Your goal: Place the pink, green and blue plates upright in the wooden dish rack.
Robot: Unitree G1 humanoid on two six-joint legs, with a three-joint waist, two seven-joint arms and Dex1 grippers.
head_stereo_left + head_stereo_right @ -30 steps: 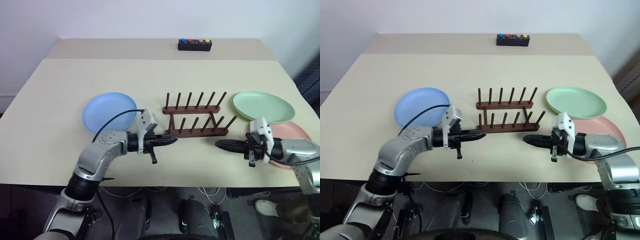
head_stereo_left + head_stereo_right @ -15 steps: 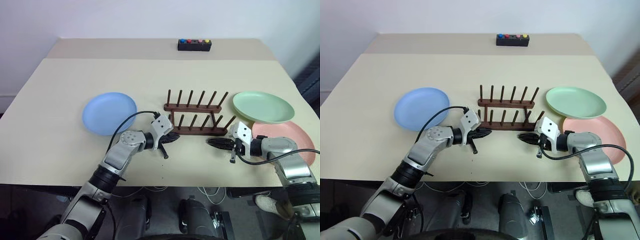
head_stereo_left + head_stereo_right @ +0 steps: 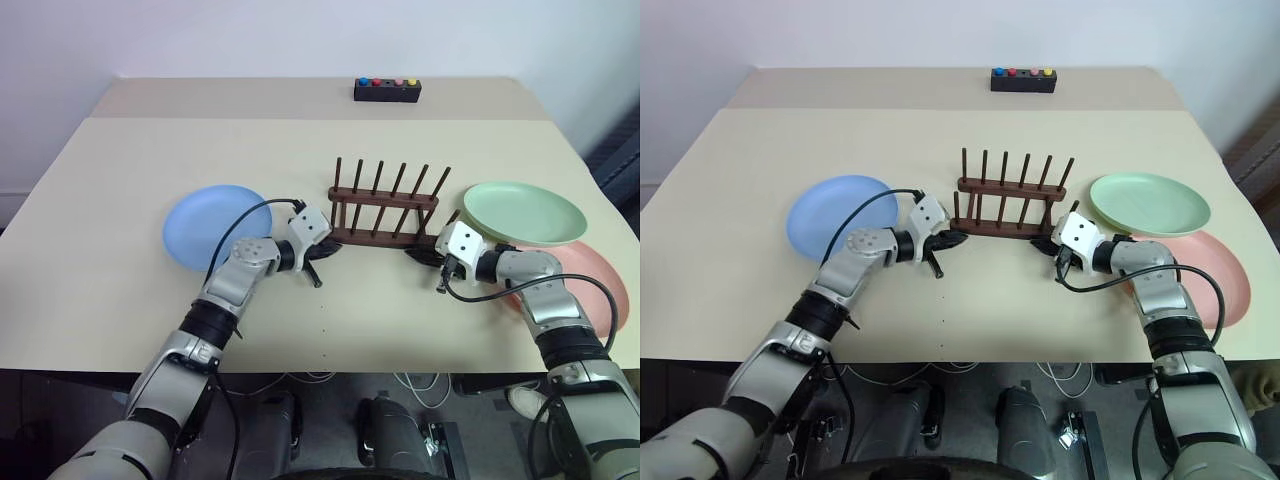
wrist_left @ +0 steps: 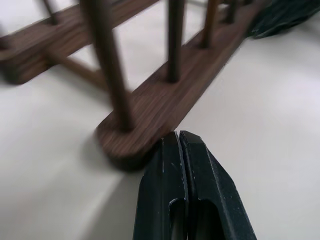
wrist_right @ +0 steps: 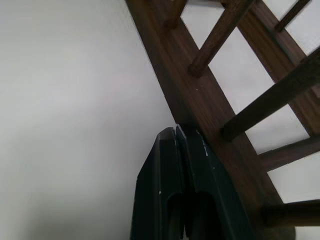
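The wooden dish rack point(image 3: 384, 236) stands mid-table with no plates between its pegs. My left gripper point(image 3: 327, 251) is shut, and in the left wrist view its tip point(image 4: 178, 137) sits against the end of the near rail point(image 4: 165, 102). My right gripper point(image 3: 416, 255) is also shut, its tip point(image 5: 175, 131) pressed to the rail point(image 5: 200, 97) at the rack's right end. The blue plate point(image 3: 214, 226) lies flat left of the rack. To the right lie the green plate point(image 3: 525, 212) and, nearer, the pink plate point(image 3: 603, 283), partly under my right arm.
A small black box with coloured buttons point(image 3: 387, 90) sits at the table's far edge. The cream tabletop point(image 3: 300, 150) stretches wide behind the rack, and its front edge runs just below my forearms.
Both arms reached forward and inward until their shut tips met the rack's near rail at both ends. The rack slid a little toward the back of the table.
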